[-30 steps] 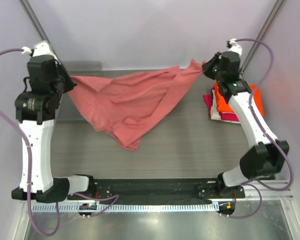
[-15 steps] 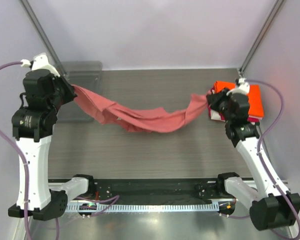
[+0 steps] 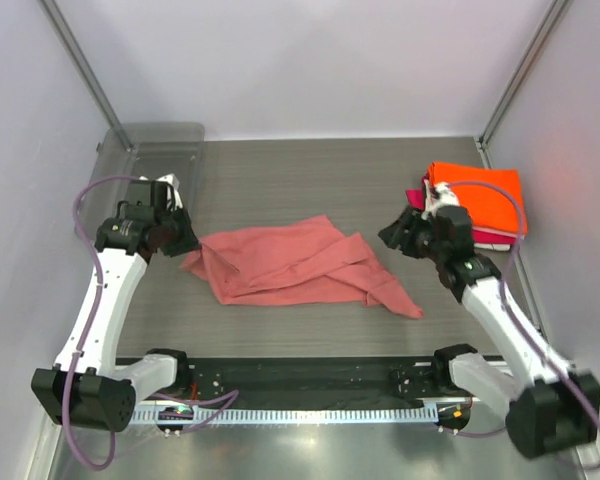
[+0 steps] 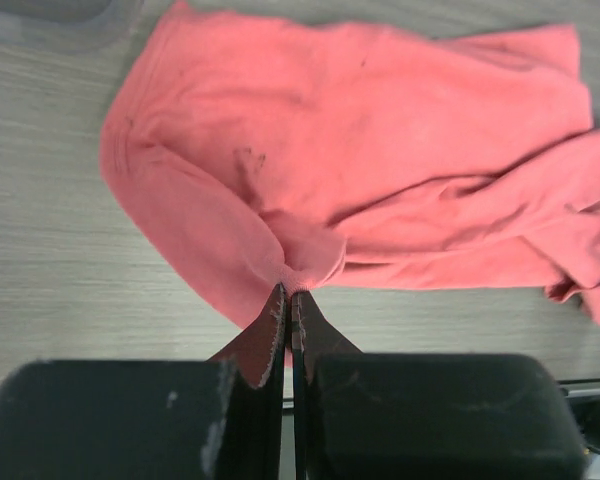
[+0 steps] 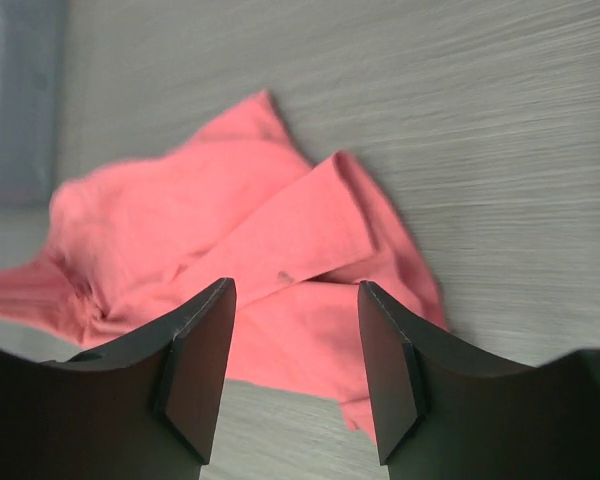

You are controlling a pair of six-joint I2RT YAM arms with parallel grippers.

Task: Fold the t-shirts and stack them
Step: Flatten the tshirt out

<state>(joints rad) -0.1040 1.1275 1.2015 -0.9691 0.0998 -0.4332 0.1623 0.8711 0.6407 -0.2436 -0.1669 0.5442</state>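
Observation:
The salmon-pink t-shirt (image 3: 295, 265) lies crumpled on the table's middle. My left gripper (image 3: 185, 243) is raised at its left edge, shut on a pinched fold of it (image 4: 288, 293); the shirt (image 4: 360, 150) spreads away beyond the tips. My right gripper (image 3: 393, 235) is open and empty, hovering near the shirt's right part (image 5: 250, 240) with fingers (image 5: 200, 360) wide apart. At the back right lies a folded stack with the bright orange t-shirt (image 3: 480, 190) on top and a magenta-red edge (image 3: 416, 198) beneath. The white shirt shows only at its edges in the stack.
A clear grey plastic tray (image 3: 160, 148) stands at the back left, just behind my left arm; it also shows blurred in the right wrist view (image 5: 20, 100). Frame posts rise at both back corners. The black mounting rail (image 3: 300, 375) runs along the near edge.
The shirt was stretched in the air between both grippers; now it lies on the table. Both arms came down and nearer. The right gripper let go and opened; the left still holds.

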